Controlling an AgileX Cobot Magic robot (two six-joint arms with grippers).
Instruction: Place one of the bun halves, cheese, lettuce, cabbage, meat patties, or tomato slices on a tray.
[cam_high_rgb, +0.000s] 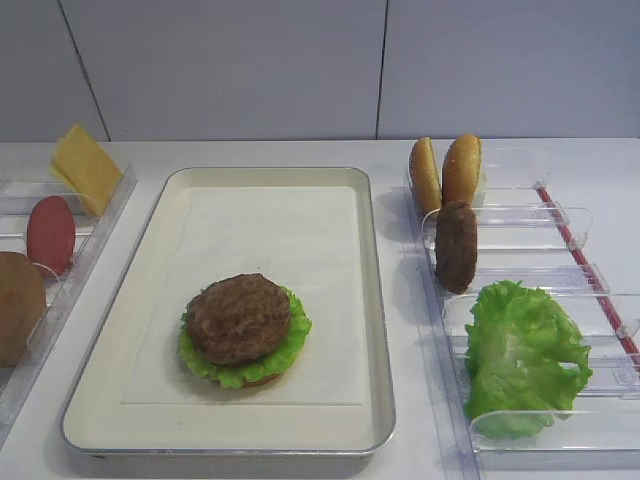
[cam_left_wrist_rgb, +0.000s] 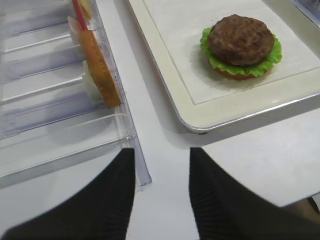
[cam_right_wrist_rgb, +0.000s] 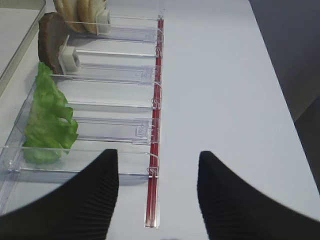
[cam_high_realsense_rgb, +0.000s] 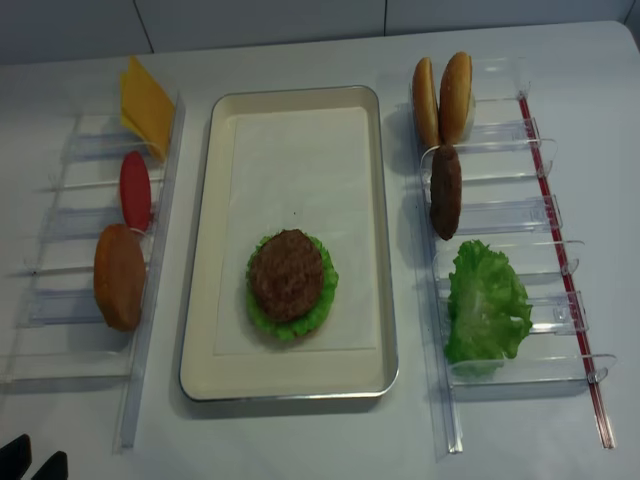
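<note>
Tray holding stacked patty, both grippers open, empty

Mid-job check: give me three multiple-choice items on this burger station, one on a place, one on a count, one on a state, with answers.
1. Where does the cheese stand?
A. far end of the left rack
B. on the tray
C. beside the lettuce in the right rack

2. How many bun halves stand in the right rack?
A. none
B. two
C. four

3. What tops the stack on the tray?
A. a tomato slice
B. a bun half
C. a meat patty

Answers: 1 A, the yellow slice leans at the left rack's far end. 2 B, two tan halves stand upright side by side. 3 C, a brown patty lies uncovered on green leaves.
</note>
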